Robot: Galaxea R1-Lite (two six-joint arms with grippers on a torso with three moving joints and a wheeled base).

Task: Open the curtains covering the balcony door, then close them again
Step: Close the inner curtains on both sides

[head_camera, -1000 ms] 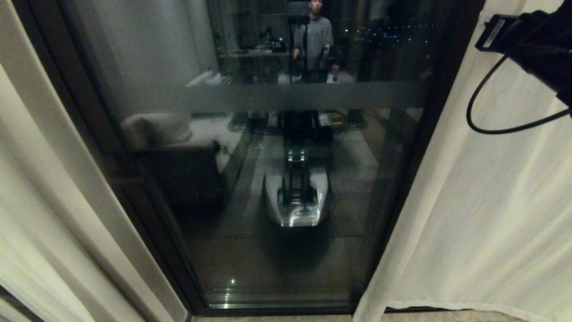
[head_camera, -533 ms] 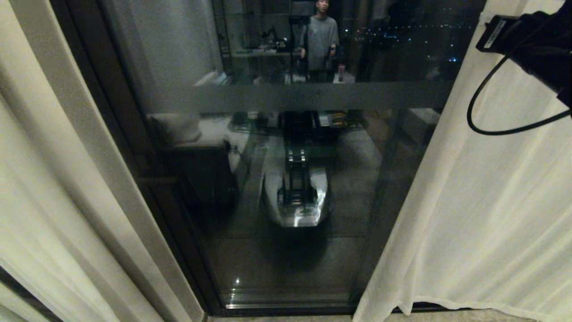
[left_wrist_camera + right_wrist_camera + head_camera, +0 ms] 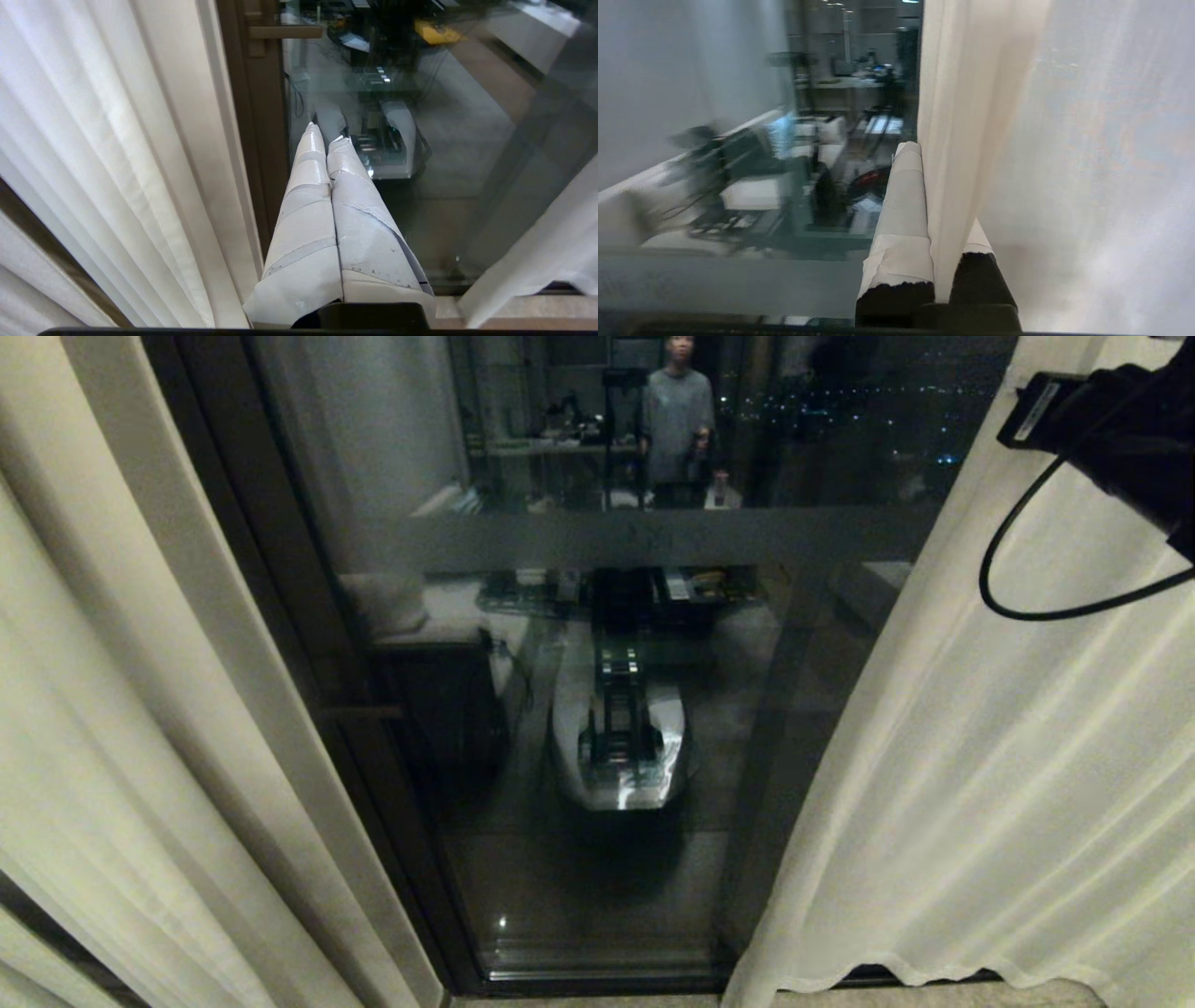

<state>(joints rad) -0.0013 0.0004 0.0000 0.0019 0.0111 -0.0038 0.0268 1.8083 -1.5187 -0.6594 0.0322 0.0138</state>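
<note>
The curtains hang apart. The left curtain point(image 3: 112, 728) point(image 3: 93, 140) is bunched beside the dark frame point(image 3: 280, 579). The right curtain point(image 3: 1008, 756) covers the right part of the balcony door point(image 3: 607, 877), whose glass carries a frosted band point(image 3: 653, 537). My right arm point(image 3: 1111, 439) reaches in high at the right. In its wrist view my right gripper point(image 3: 931, 158) is shut on the hemmed edge of the right curtain point(image 3: 957, 116). My left gripper point(image 3: 327, 133) is shut and empty, held low and pointing at the glass below the handle, near the frame point(image 3: 261, 140).
The dark glass reflects my own base point(image 3: 621, 747) and a person point(image 3: 680, 411) standing behind me in the room. A small door handle point(image 3: 285, 31) sticks out from the frame. The right curtain's hem point(image 3: 537, 266) hangs just above the floor strip point(image 3: 597, 1001).
The whole picture has shifted: the door frame and left curtain sit further right. The right curtain's edge stays with my right arm, so the bare strip of glass is narrower.
</note>
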